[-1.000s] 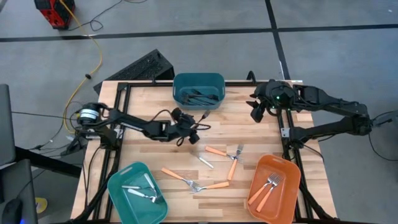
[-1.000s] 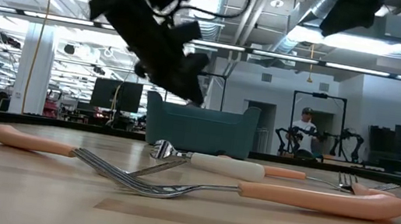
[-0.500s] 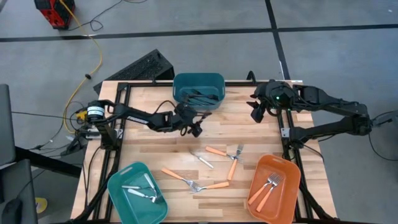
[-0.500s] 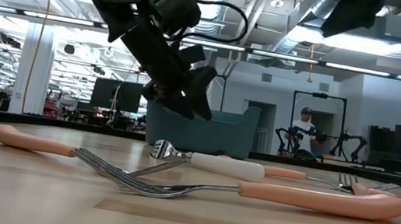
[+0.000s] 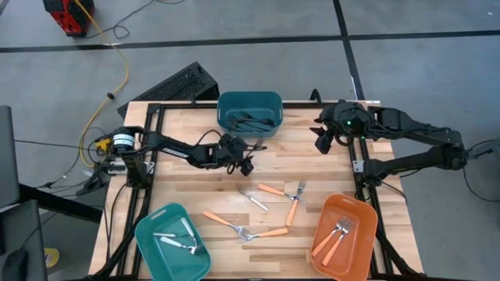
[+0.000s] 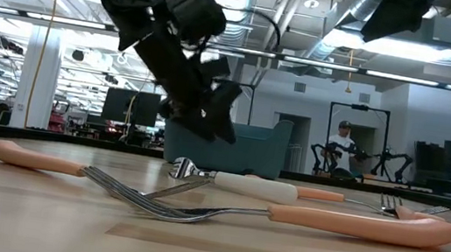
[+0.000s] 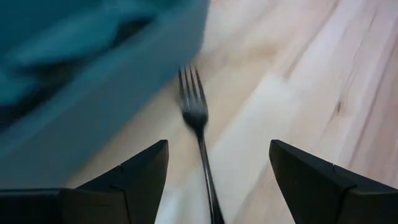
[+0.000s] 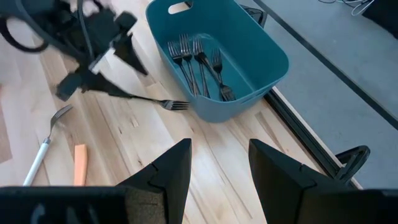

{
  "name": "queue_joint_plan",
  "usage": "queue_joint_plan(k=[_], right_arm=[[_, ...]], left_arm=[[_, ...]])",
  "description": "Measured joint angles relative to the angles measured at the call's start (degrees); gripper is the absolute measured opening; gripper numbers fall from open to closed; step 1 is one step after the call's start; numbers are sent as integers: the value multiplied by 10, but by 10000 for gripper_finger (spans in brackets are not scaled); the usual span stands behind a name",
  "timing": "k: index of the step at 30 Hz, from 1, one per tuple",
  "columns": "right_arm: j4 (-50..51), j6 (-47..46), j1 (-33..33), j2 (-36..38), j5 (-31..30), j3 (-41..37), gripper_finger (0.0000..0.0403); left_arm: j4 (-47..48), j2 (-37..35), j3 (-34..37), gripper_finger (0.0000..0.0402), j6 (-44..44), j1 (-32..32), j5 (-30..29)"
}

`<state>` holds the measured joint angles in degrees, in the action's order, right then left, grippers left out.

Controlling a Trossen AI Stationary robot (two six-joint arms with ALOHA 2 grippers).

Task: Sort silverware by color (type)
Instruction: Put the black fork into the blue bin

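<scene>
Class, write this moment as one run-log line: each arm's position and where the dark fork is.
left gripper: open, beside dark teal bin | dark fork: on table outside bin, between jaws | right gripper: waiting at right edge

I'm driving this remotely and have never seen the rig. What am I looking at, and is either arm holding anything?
Two dark robot arms work at a wooden table. One picture looks straight down, one looks level across the tabletop, and two come from wrist cameras. The left gripper is open around a dark fork that seems to lie on the table just outside the dark teal bin. The right gripper waits open and empty near the far right edge. Orange-handled forks and a white-handled utensil lie loose mid-table. A light teal bin and an orange bin sit near the front.
</scene>
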<state>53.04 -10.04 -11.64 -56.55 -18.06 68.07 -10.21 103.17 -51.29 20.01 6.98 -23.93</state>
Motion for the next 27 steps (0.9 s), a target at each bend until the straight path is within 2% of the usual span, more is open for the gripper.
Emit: queue_joint_plan(k=[4, 12, 14, 18, 27], right_arm=[[1, 0, 0, 0, 0, 0, 185], [1, 1, 0, 0, 2, 0, 185], [1, 1, 0, 0, 1, 0, 185], [1, 1, 0, 0, 1, 0, 185], [1, 2, 0, 0, 2, 0, 185]], left_arm=[[-10, 39, 1, 265, 18, -7, -3], [-42, 68, 1, 265, 23, -12, -82], [-45, 68, 1, 265, 15, -10, -81], [-52, 83, 0, 262, 20, -1, -27], [-85, 129, -3, 230, 44, -2, -35]])
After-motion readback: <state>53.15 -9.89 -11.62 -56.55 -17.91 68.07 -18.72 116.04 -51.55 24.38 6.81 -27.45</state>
